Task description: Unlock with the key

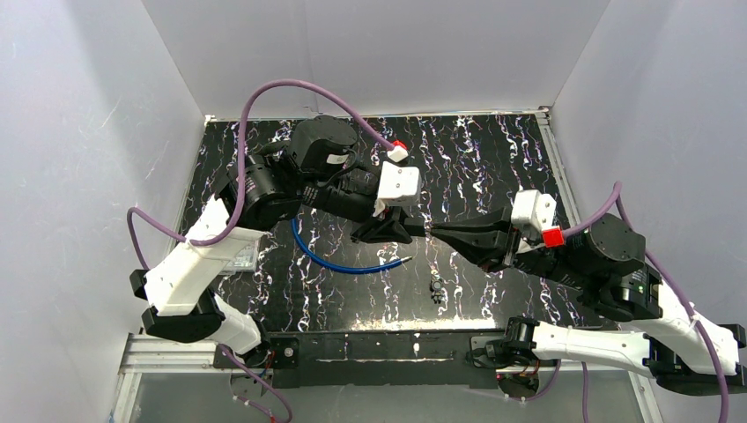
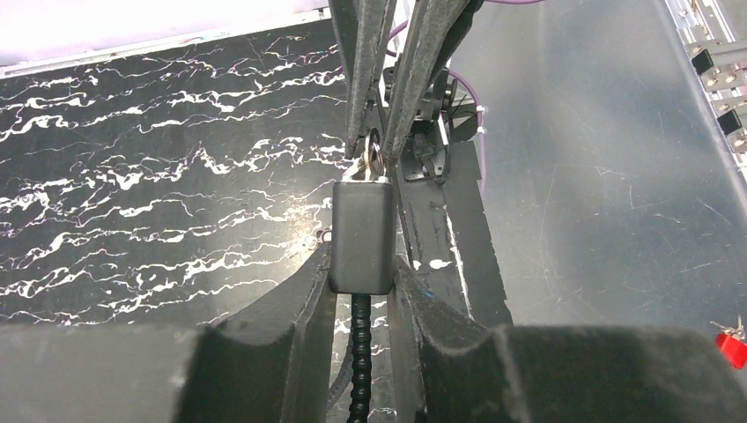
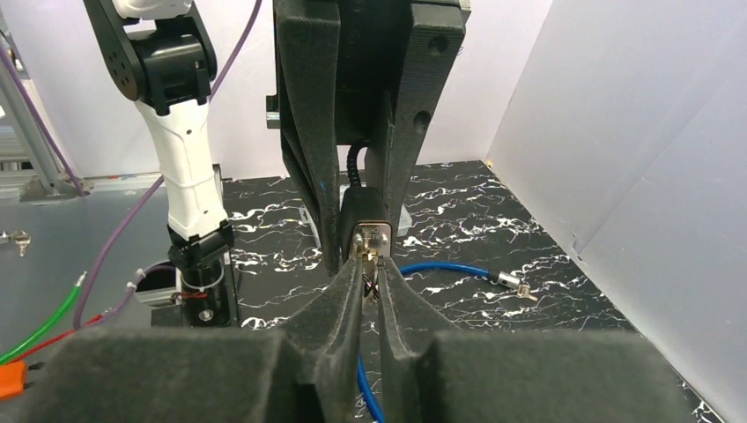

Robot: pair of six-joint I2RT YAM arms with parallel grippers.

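The lock [image 2: 361, 233] is a black rectangular body with a ribbed black cable running out of its near end. My left gripper [image 2: 363, 275] is shut on its sides and holds it above the table. The key [image 2: 372, 159] sticks into the lock's metal face [image 3: 371, 238]. My right gripper [image 3: 370, 271] is shut on the key's head, its fingers [image 2: 421, 70] reaching in from the opposite side. From above, the left gripper [image 1: 388, 231] and right gripper [image 1: 438, 231] meet tip to tip over the middle of the table. The lock's blue cable [image 1: 335, 262] loops below, its metal end [image 3: 513, 283] lying free.
A small bunch of spare keys [image 1: 436, 288] lies on the black marbled table [image 1: 493, 159] in front of the grippers. White walls close in on three sides. The left arm's white link [image 3: 189, 176] stands to the left in the right wrist view.
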